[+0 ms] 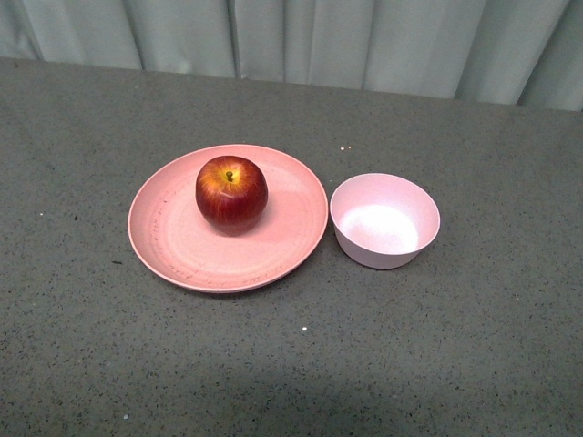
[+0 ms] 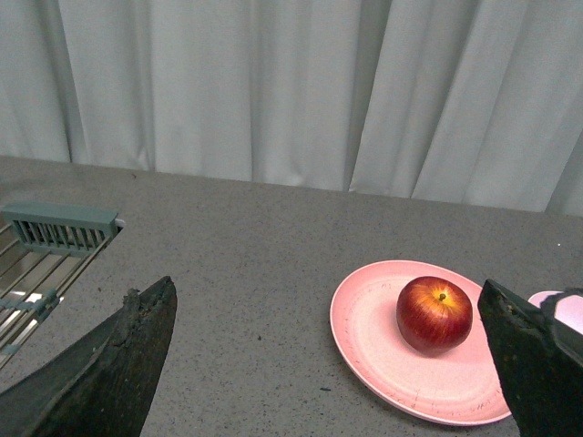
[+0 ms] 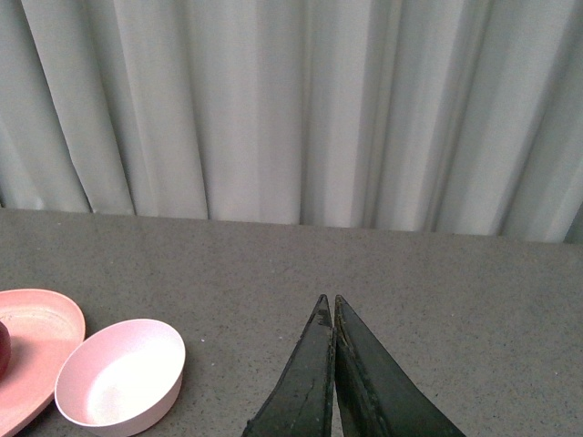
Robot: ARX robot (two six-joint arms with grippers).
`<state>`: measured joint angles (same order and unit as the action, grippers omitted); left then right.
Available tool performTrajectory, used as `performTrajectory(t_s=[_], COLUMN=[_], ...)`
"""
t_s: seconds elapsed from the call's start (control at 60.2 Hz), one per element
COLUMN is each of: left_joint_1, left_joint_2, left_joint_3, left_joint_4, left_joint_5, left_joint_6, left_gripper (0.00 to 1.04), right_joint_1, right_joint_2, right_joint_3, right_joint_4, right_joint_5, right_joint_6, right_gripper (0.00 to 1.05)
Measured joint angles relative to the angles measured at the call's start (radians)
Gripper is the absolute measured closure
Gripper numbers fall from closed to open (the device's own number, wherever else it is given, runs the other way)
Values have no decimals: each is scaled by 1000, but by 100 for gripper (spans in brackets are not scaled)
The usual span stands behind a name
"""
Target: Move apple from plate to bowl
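Observation:
The dark-red apple [image 1: 231,193] stands upright on the salmon-pink plate [image 1: 173,237] at the middle of the grey table. The empty pale pink bowl [image 1: 384,219] sits just right of the plate, all but touching it. Neither gripper shows in the front view. In the left wrist view my left gripper [image 2: 328,296] is open and empty, short of the plate [image 2: 373,337], with the apple [image 2: 434,314] beyond, near its right finger. In the right wrist view my right gripper [image 3: 327,302] is shut and empty, to the right of the bowl [image 3: 120,373] and plate edge [image 3: 36,332].
A grey-green wire rack [image 2: 55,238] stands at the table's left side in the left wrist view. Pale curtains [image 1: 364,41] hang behind the table's far edge.

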<state>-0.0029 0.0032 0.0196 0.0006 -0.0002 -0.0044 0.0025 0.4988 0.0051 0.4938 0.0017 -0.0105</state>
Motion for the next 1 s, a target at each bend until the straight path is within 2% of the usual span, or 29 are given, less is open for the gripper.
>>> performTrajectory(t_s=[0.432,0.864,0.997], left_joint_1=[0,0,0], left_joint_2=[0,0,0], left_joint_3=[0,0,0], left_joint_4=[0,0,0], left_joint_5=[0,0,0], left_joint_6=[0,0,0], left_gripper=[7,7,7], right_joint_1=[0,0,0], right_joint_2=[-205,-323,-468], right_joint_3=[0,0,1], right_joint_4=[-197,-314,-485], right_joint_5=[0,0,-2], right_joint_6=[0,0,0], right_gripper=[104,104,104])
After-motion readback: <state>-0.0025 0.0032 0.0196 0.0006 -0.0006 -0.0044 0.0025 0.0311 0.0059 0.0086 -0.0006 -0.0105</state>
